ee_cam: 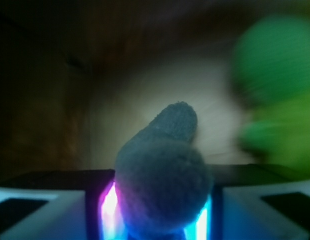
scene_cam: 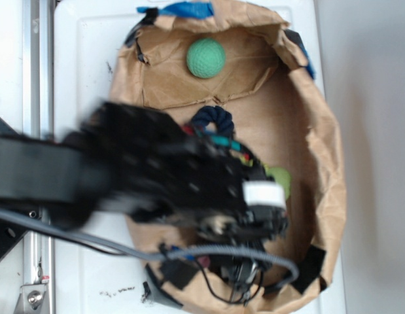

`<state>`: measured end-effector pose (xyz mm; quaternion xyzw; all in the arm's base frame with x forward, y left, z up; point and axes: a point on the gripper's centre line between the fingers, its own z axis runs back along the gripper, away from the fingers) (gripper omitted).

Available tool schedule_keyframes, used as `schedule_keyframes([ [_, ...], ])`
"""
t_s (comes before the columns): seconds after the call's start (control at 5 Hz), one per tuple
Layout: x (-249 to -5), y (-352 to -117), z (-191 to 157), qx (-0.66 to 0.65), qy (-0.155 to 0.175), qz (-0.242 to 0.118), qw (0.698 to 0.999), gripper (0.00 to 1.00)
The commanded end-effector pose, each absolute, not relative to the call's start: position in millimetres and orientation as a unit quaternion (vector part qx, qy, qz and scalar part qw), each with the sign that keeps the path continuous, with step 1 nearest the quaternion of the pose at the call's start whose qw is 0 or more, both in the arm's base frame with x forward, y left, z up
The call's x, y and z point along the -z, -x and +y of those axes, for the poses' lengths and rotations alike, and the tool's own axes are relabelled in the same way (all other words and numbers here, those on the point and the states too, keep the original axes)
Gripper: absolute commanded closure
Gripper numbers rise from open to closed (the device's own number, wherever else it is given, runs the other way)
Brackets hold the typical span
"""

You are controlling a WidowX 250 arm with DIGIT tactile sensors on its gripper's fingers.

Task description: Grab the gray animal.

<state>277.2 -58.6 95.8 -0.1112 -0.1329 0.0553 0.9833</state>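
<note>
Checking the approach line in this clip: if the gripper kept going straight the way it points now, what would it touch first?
The gray animal: in the wrist view it already sits between the gripper's fingers, filling the gap. Beyond it lies the brown paper floor. The green toy is off to the right; depth is blurry.

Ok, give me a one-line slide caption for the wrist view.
Gray animal sits between the gripper fingers; blurred fuzzy green toy at right.
</note>
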Motion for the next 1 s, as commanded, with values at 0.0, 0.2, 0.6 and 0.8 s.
schedule_keyframes([
  [0.0,-169,-259,-6,-0.126,0.091,-0.168,0.973,1.00],
  [0.2,-183,-252,0,-0.143,0.018,-0.131,0.981,1.00],
  [0.6,-191,-247,13,-0.145,-0.018,-0.073,0.987,1.00],
  [0.8,-190,-248,16,-0.147,-0.019,-0.076,0.986,1.00],
])
